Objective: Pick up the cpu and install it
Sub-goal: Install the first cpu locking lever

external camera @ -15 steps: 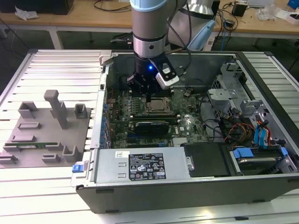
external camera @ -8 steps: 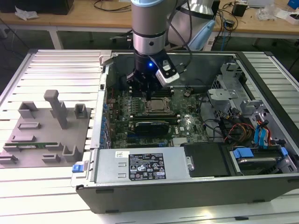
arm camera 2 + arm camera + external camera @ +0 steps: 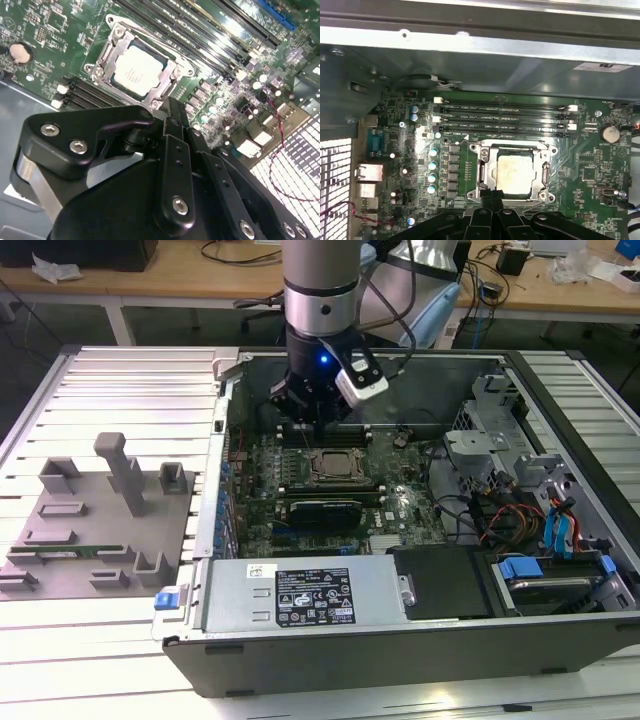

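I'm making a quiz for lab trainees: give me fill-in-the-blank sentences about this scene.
The small silvery square cpu lies in the dark metal-framed ____ on the green motherboard.
The black gripper hangs over the open grey computer ____.
In the exterior view, the long thin green memory stick lies on the grey plastic holder at the view's ____.
Missing words: socket; case; left.

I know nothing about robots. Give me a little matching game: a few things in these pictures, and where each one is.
Things:
1. cpu
2. gripper
3. green memory stick

Places:
A. lying on the grey fixture, outside the computer case
B. sitting inside the metal-framed socket
C. above the motherboard, close to the socket

Pairs: 1-B, 2-C, 3-A.
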You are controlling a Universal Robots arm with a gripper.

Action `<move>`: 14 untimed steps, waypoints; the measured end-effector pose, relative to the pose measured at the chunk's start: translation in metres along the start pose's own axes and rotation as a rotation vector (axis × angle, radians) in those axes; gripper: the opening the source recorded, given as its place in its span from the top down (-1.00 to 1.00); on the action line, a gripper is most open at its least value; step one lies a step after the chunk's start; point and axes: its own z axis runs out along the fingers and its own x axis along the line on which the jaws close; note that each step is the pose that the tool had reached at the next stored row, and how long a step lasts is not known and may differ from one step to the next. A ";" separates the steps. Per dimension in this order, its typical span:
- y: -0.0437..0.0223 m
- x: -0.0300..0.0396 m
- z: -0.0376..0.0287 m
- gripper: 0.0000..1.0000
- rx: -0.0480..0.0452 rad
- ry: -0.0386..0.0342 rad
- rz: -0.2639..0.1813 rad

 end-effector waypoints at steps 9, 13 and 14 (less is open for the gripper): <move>0.0012 0.0246 -0.0010 0.79 -0.0005 -0.0028 0.000; 0.0013 0.0282 -0.0006 0.79 -0.0264 -0.0039 0.001; 0.0013 0.0285 -0.0005 0.79 -0.0388 -0.0045 0.001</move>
